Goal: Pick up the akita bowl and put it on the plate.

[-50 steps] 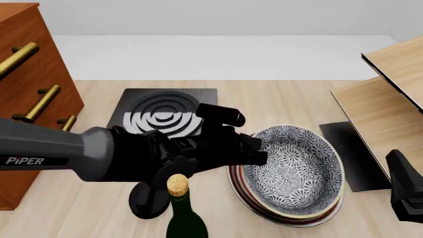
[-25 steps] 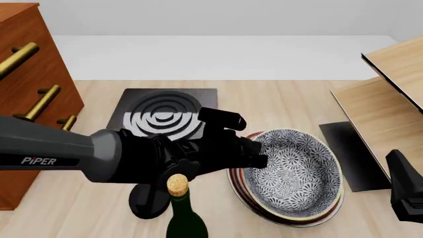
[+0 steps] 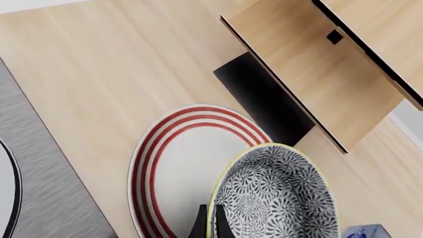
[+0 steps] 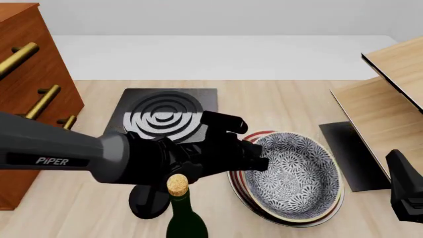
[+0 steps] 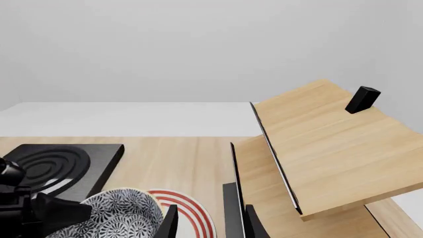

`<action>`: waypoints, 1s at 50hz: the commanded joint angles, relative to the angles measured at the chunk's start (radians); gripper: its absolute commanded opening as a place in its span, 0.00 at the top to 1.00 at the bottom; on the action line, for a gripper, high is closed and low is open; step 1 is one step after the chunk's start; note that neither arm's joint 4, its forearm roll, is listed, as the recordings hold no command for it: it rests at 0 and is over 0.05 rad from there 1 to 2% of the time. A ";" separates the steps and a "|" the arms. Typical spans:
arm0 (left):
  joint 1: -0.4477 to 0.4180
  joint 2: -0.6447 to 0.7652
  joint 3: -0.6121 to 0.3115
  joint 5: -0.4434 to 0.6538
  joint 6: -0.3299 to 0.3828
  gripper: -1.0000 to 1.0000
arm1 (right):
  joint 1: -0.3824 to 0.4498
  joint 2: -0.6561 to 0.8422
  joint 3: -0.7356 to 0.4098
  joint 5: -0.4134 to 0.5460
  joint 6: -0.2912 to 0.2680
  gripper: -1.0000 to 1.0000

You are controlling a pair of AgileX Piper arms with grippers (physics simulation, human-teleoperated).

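The only legible lettering is the brand "PiPER", printed in white on the left arm (image 4: pixel 59 161).

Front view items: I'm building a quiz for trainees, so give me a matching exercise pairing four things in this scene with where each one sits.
Things:
1. akita bowl
2. stove
3. wooden drawer cabinet
4. corked bottle

Places:
A. far left edge of the table
B. near edge, below the left arm
C. over the plate, its rim pinched by the left gripper
D. behind the left arm, middle of the table

Pairs: 1-C, 2-D, 3-A, 4-B
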 commanded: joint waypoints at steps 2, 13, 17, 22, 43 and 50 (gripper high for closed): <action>0.003 0.005 -0.009 -0.002 0.002 1.00 | 0.000 0.000 0.000 0.000 0.000 0.00; 0.004 0.014 -0.008 -0.008 0.002 1.00 | 0.000 0.000 0.000 0.000 0.000 0.00; 0.005 0.015 -0.009 -0.010 -0.001 1.00 | 0.000 0.000 0.000 0.000 0.000 0.00; 0.007 0.018 -0.010 -0.011 -0.001 1.00 | 0.000 0.000 0.000 0.000 0.000 0.00; 0.024 0.031 -0.036 0.000 0.009 1.00 | 0.000 0.000 0.000 0.000 0.000 0.00; 0.023 0.040 -0.040 -0.001 0.010 0.00 | 0.000 0.000 0.000 0.000 0.000 0.00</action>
